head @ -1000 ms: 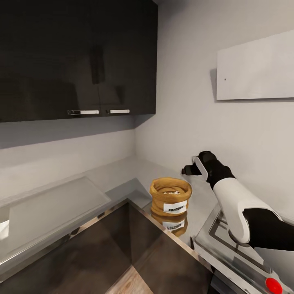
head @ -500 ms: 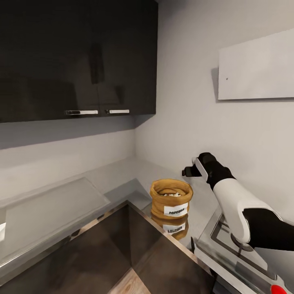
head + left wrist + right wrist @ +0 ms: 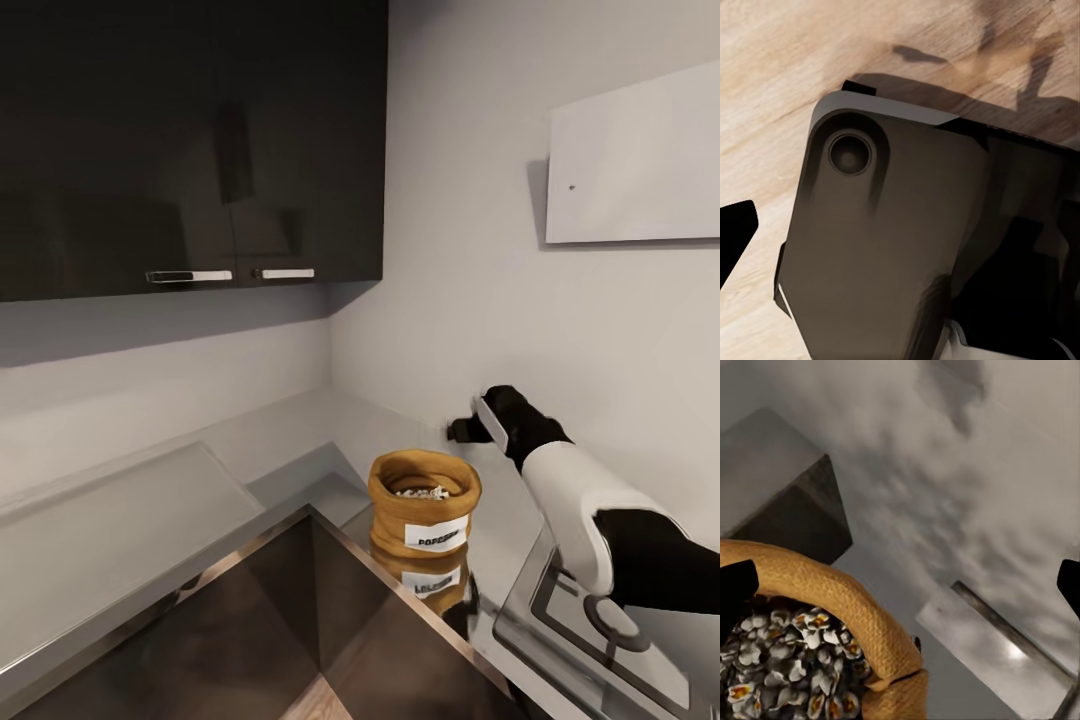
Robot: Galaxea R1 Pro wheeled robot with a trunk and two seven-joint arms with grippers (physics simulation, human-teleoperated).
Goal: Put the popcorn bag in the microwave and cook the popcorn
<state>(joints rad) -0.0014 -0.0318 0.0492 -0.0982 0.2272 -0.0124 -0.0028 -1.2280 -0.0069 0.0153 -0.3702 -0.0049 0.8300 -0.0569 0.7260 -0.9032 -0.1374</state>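
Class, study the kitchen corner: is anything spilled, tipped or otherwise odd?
Nothing is spilled or tipped. The tan burlap popcorn bag stands upright on the shiny grey countertop, its kernels inside. The right end effector hovers above and behind it, clear of the rim.

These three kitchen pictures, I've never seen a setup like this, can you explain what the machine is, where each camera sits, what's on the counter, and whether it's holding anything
It is a simulated two-armed robot on wheels, steered by a person.

The head view looks forward and down from the robot's head. A grey steel countertop runs into a corner under dark wall cabinets. On it stands a tan popcorn bag, upright and open at the top.

The white and black right arm reaches over the counter, and its right claw hangs behind the bag, near the wall, apart from it.

The right wrist view comes from a camera near that claw. It looks down into the bag, whose kernels show. Both dark fingertips sit wide apart at the picture's edges, so the claw is open and holds nothing.

The left wrist view shows dark robot parts over a wooden floor.
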